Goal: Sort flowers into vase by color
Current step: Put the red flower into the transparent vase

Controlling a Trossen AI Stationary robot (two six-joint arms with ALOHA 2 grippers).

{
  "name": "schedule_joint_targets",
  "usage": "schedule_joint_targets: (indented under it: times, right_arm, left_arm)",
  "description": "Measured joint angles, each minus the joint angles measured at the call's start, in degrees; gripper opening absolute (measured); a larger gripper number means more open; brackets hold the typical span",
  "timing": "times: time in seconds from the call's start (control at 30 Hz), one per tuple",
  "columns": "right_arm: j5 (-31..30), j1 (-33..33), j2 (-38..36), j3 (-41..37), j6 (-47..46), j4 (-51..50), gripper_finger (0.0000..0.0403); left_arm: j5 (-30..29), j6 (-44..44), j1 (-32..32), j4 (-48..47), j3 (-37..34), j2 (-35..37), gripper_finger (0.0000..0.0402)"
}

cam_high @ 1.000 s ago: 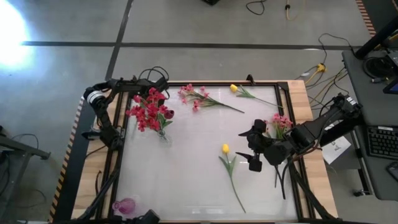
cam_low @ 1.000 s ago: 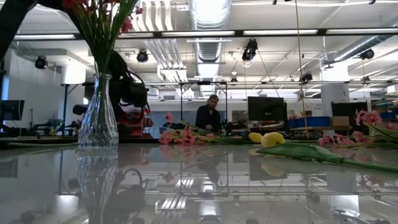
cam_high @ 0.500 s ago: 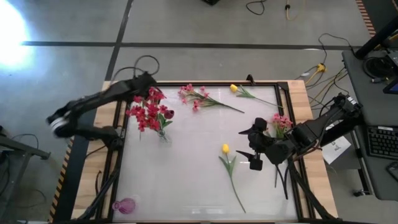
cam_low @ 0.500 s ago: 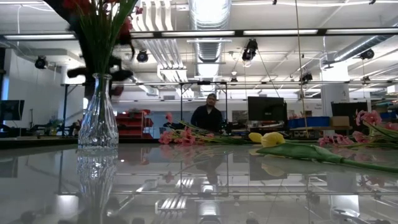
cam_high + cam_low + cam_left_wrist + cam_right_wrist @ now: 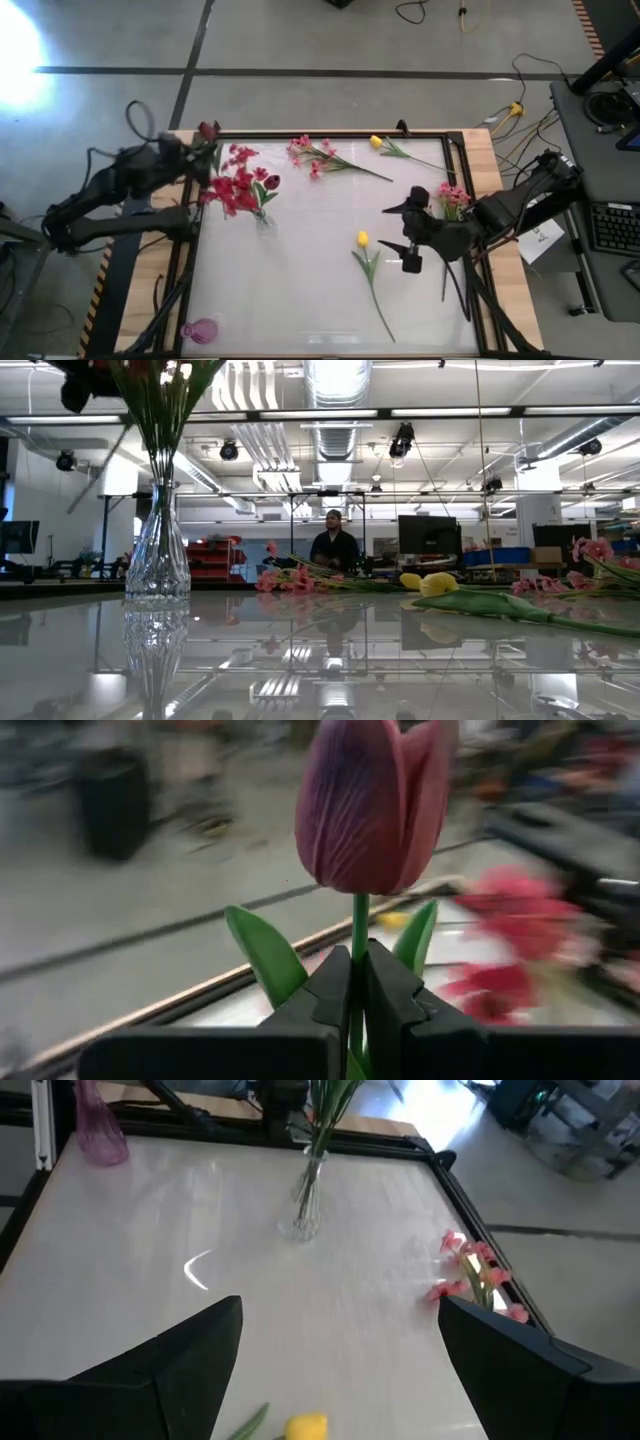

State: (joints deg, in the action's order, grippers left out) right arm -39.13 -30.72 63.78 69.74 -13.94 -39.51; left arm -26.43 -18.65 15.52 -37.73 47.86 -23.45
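Up close, left gripper (image 5: 358, 1010) fingers pinch the thin green stem of a smooth dark red bud (image 5: 375, 805); right gripper (image 5: 335, 1350) fingers splayed.

The bud (image 5: 375, 805) was dark red on a green stem. Red blossoms (image 5: 238, 184) filled the clear vase (image 5: 158, 550). A pink spray (image 5: 312, 155) and yellow tulip (image 5: 362, 239) lay on the white table (image 5: 300, 280); another vase (image 5: 98, 1130) was pink.
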Motion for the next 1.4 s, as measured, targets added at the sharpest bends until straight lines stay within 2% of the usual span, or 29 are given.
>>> schedule_joint_targets:
  times: [0.1,0.17,0.27,0.4,0.47,0.53,0.63,0.7,0.87,0.97,1.13,1.23,1.4]
  right_arm:
    - [-0.4,0.0,0.0,0.4,1.4,0.9,0.0329]
    - [-0.9,0.0,0.0,0.4,2.6,2.3,0.0329]
    - [-1.6,0.0,0.0,0.4,4.9,3.9,0.0329]
    - [-2.6,0.4,0.0,0.4,7.5,6.4,0.0329]
    - [-3.1,0.4,0.0,0.4,8.3,7.9,0.0329]
    - [-3.2,0.4,0.0,0.4,9.2,9.9,0.0329]
    - [-4.6,0.4,0.0,0.4,11.4,13.1,0.0329]
    - [-5.2,0.4,0.1,0.4,13.2,14.7,0.0329]
    - [-6.1,0.5,0.1,0.4,15.8,18.2,0.0329]
    - [-6.1,0.5,0.1,0.4,16.6,18.5,0.0329]
    - [-6.1,1.2,0.1,0.4,18.1,19.3,0.0329]
    - [-6.1,2.0,0.1,0.4,18.6,19.4,0.0329]
    - [-6.0,3.5,0.1,0.4,19.5,19.5,0.0329]
  left_arm:
    - [5.1,3.5,-5.5,1.5,-1.3,5.6,0.0000]
    - [5.9,4.7,-8.1,-0.6,-1.2,8.7,0.0000]
    - [4.7,7.4,-9.4,-4.6,0.3,13.0,0.0000]
    - [6.4,13.7,-9.3,-2.3,2.5,18.3,0.0000]
    - [12.3,16.1,-9.4,1.7,2.7,20.9,0.0000]
    - [20.7,16.8,-9.3,6.0,1.6,23.1,0.0000]
    - [31.6,16.0,-9.0,11.2,-2.0,23.3,0.0000]
    - [36.7,15.7,-8.6,17.0,-5.7,22.4,0.0000]
    - [44.7,15.9,-8.6,36.6,-16.8,19.1,0.0000]
    - [44.8,19.1,-8.6,45.0,-21.7,17.6,0.0000]
    - [41.5,23.9,-8.6,50.7,-25.4,13.4,0.0000]
    - [41.6,24.3,-8.6,49.5,-22.2,11.0,0.0000]
    - [41.9,27.1,-8.6,38.3,-13.2,7.2,0.0000]
